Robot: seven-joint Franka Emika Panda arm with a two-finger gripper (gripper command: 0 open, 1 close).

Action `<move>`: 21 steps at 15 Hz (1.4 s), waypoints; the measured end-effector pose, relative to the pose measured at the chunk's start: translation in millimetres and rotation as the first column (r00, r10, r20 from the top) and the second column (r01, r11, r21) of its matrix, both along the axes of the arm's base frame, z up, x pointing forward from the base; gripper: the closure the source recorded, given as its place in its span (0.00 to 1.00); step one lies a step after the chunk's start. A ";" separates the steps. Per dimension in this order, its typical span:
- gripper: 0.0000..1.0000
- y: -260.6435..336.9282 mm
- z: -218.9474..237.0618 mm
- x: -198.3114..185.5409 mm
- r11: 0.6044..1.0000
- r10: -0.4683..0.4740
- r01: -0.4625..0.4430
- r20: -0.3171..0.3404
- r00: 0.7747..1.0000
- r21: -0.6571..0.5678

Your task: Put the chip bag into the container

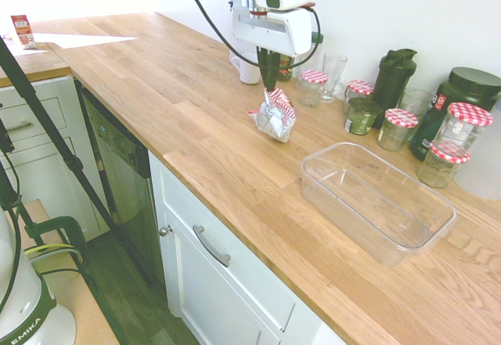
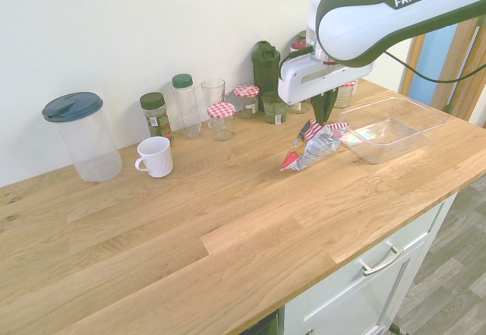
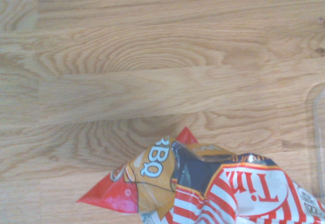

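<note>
The chip bag (image 1: 275,118) (image 2: 314,147) is a crumpled silvery foil bag with red-and-white stripes, and "BBQ" print shows on it in the wrist view (image 3: 203,188). My gripper (image 1: 268,85) (image 2: 323,119) is shut on its top edge, and the bag hangs down at a slant over the wooden counter. Whether its red lower corner touches the wood I cannot tell. The container (image 1: 316,159) (image 2: 427,125), a clear shallow rectangular tub, stands empty on the counter a short way from the bag, to the bag's right.
Along the wall behind the bag stand jars with red-checked lids (image 1: 470,118) (image 2: 221,117), drinking glasses (image 1: 333,70), a dark shaker bottle (image 1: 394,75) and a white mug (image 2: 156,156). A tall clear jug with a blue lid (image 2: 79,134) stands further off.
</note>
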State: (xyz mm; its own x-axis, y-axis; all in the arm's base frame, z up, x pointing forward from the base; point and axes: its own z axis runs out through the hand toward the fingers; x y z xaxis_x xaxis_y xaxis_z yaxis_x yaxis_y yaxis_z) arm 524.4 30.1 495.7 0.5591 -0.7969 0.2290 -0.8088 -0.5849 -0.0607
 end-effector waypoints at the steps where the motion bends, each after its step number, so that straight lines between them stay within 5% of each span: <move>1: 1.00 -8.6 5.1 -2.3 1.000 -0.007 0.007 0.007 1.000 0.002; 11: 1.00 -100.2 72.0 -36.1 0.998 -0.060 0.056 0.087 0.994 0.040; 21: 1.00 -192.1 91.9 -15.8 0.995 -0.071 0.063 0.103 0.992 0.076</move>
